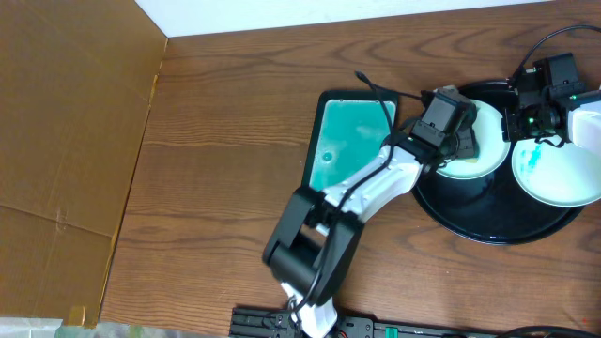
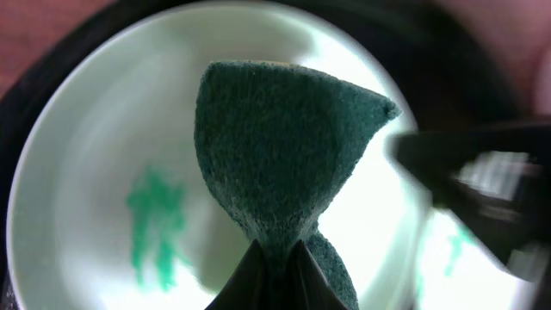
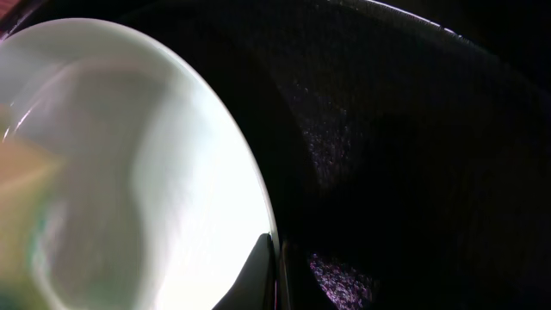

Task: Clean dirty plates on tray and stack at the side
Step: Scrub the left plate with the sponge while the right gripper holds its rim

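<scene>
The black tray [image 1: 488, 216] sits at the right of the table. My left gripper [image 2: 280, 258] is shut on a dark green sponge [image 2: 284, 146] and holds it just above a white plate [image 2: 86, 172] with a teal smear [image 2: 155, 220]. In the overhead view that plate [image 1: 474, 161] lies on the tray's left side, half hidden by my left gripper [image 1: 449, 122]. My right gripper [image 3: 277, 271] is shut on the rim of the same plate, over the tray [image 3: 413, 155]. A second plate [image 1: 563, 174], also smeared teal, overhangs the tray's right side below my right gripper [image 1: 535, 131]. A third plate does not show clearly.
A teal rectangular tray [image 1: 352, 141] lies left of the black tray, partly under my left arm. A brown cardboard sheet [image 1: 66, 141] covers the table's left side. Bare wood [image 1: 225, 113] lies between them. A white shape [image 1: 587, 122] shows at the right edge.
</scene>
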### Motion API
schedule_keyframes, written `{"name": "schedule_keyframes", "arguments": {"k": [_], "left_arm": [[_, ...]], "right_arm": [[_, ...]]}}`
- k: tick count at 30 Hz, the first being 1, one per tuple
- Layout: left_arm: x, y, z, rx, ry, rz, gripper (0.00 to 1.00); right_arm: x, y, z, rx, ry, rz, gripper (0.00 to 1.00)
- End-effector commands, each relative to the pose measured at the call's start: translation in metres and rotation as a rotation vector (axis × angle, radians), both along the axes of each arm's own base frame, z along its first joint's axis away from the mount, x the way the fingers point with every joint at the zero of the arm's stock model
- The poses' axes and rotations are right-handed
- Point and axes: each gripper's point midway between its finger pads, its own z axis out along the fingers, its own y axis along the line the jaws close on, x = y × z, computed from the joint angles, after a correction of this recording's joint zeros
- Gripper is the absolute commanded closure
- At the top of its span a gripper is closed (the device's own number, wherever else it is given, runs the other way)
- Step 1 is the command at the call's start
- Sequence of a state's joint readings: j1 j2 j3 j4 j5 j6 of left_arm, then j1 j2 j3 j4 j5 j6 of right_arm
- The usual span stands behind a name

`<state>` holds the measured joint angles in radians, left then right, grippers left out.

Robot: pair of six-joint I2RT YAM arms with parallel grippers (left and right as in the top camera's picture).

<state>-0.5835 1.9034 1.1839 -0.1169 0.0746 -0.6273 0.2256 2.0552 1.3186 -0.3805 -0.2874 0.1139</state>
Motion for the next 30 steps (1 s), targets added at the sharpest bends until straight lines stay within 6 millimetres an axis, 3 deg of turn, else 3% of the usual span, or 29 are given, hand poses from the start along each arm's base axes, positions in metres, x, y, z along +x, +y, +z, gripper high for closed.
{"name": "schedule_keyframes", "arguments": {"k": [1, 7, 10, 15, 18, 20, 26, 30], "left_arm": [[0.006, 0.015, -0.030, 0.071, 0.024, 0.066, 0.93], [0.014, 0.064, -0.050, 0.284, 0.006, 0.170, 0.93], [0.020, 0.092, -0.046, 0.392, -0.018, 0.183, 0.93], [0.033, 0.109, -0.022, 0.393, -0.063, 0.199, 0.93], [0.039, 0.100, -0.001, 0.323, -0.101, 0.188, 0.93], [0.040, 0.079, 0.009, 0.222, -0.109, 0.133, 0.93], [0.022, 0.007, 0.020, -0.123, -0.034, -0.078, 0.93], [0.010, -0.014, 0.016, -0.153, -0.012, -0.141, 0.93]], "right_arm": [[-0.006, 0.001, -0.018, -0.026, 0.037, 0.006, 0.99], [-0.006, 0.001, -0.018, -0.027, 0.038, 0.006, 0.99], [-0.006, 0.001, -0.018, -0.027, 0.037, 0.007, 0.99], [-0.007, 0.001, -0.019, -0.027, 0.040, 0.007, 0.99], [-0.007, 0.001, -0.019, -0.027, 0.040, 0.007, 0.99], [-0.007, 0.001, -0.019, -0.027, 0.041, 0.007, 0.99], [-0.007, 0.001, -0.019, -0.028, 0.042, 0.006, 0.99], [-0.007, 0.001, -0.019, -0.027, 0.040, 0.007, 0.99]]}}
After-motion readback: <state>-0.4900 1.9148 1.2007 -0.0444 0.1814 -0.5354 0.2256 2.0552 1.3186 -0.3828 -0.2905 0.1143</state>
